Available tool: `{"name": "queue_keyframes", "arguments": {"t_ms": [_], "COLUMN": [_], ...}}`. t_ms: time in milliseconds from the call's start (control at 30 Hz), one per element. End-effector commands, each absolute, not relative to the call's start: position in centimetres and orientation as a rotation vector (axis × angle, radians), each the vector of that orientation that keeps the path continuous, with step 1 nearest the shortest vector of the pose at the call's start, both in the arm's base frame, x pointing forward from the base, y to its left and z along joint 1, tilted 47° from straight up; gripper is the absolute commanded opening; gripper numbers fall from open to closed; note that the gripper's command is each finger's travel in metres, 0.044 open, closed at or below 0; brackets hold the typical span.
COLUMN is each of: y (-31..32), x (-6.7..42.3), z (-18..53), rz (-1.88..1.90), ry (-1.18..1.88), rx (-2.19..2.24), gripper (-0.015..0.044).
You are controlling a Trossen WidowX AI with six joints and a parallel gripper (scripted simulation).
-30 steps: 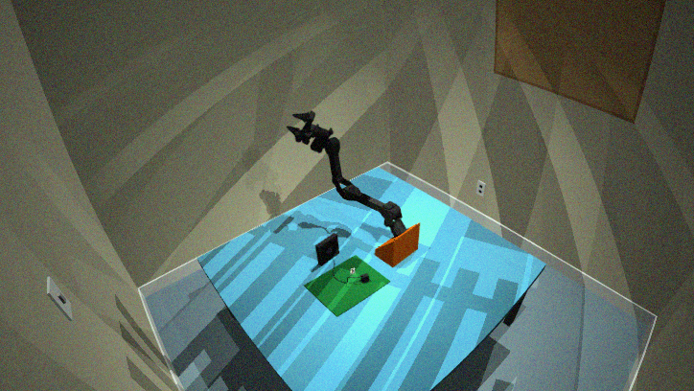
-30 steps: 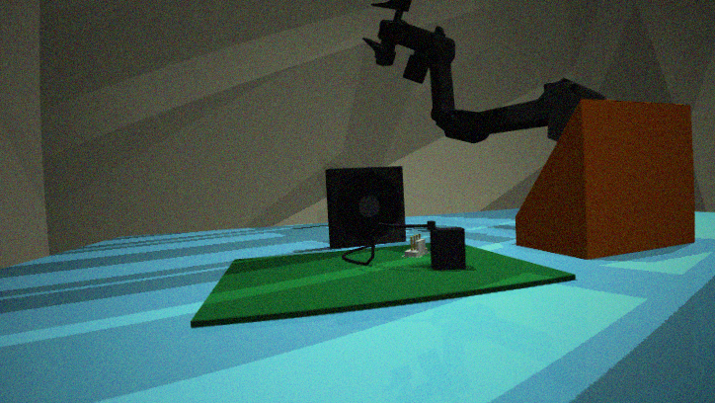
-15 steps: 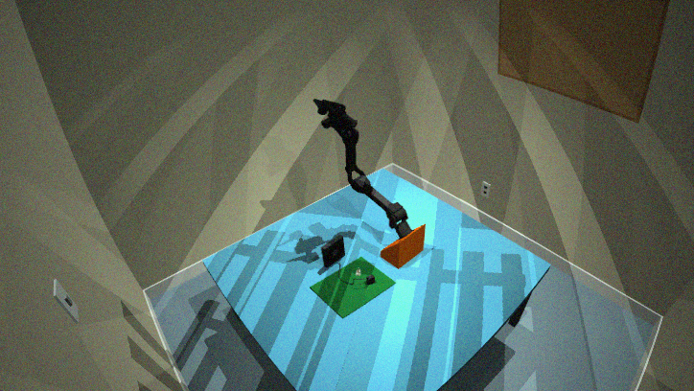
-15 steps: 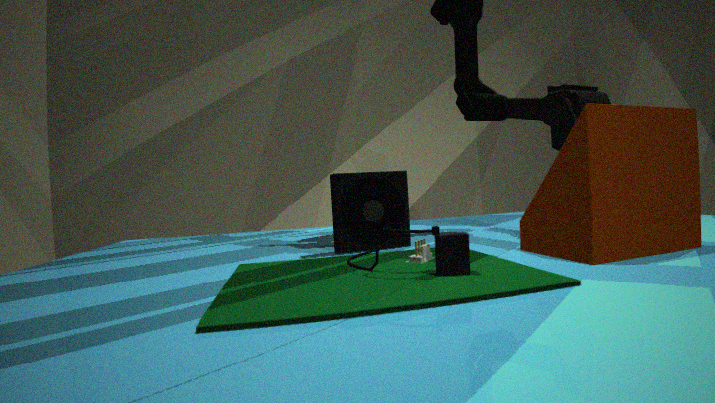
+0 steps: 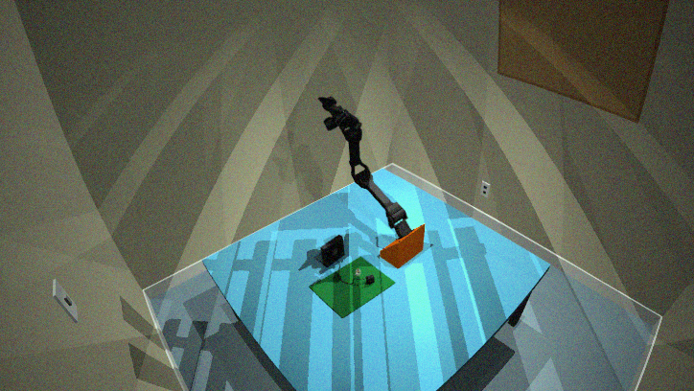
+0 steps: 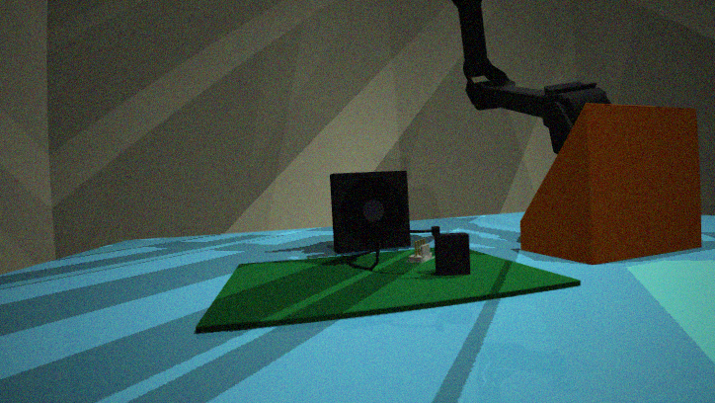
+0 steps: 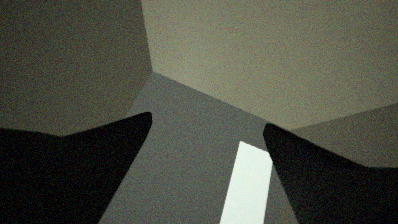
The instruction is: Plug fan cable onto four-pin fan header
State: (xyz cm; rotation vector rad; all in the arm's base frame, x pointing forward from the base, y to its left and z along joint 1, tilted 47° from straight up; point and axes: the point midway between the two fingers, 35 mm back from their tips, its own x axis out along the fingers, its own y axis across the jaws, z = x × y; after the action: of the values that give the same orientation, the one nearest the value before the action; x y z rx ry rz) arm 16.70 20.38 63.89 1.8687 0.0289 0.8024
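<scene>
Claw (image 5: 324, 102): fully open, empty, raised high | small black plug (image 6: 451, 253): beside beige four-pin header (image 6: 420, 251), on flat green board (image 6: 380, 292) | Risk: we descend misaligned, bending pins.

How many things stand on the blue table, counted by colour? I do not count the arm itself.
Black: 2, the fan and the block
Green: 1, the board
Orange: 1, the wedge
Cream: 1, the header
Total: 5
</scene>
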Motion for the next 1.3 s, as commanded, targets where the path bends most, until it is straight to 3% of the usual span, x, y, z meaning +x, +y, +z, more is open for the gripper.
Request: {"name": "queue_keyframes", "arguments": {"t_ms": [0,300,633,967,1267], "y": [24.0,28.3,28.3,22.4,13.0], "x": [19.7,27.4,33.3,35.5,32.2], "z": [60.0,48.2,33.8,18.7,7.9], "rz": [0.7,0.365,0.039,-0.323,-0.685], "ry": [0.074,0.184,0.401,0.705,1.069], "rx": [1.71,1.357,0.912,0.457,0.018], "gripper": [0.044,0.044,0.044,0.044,0.044]}}
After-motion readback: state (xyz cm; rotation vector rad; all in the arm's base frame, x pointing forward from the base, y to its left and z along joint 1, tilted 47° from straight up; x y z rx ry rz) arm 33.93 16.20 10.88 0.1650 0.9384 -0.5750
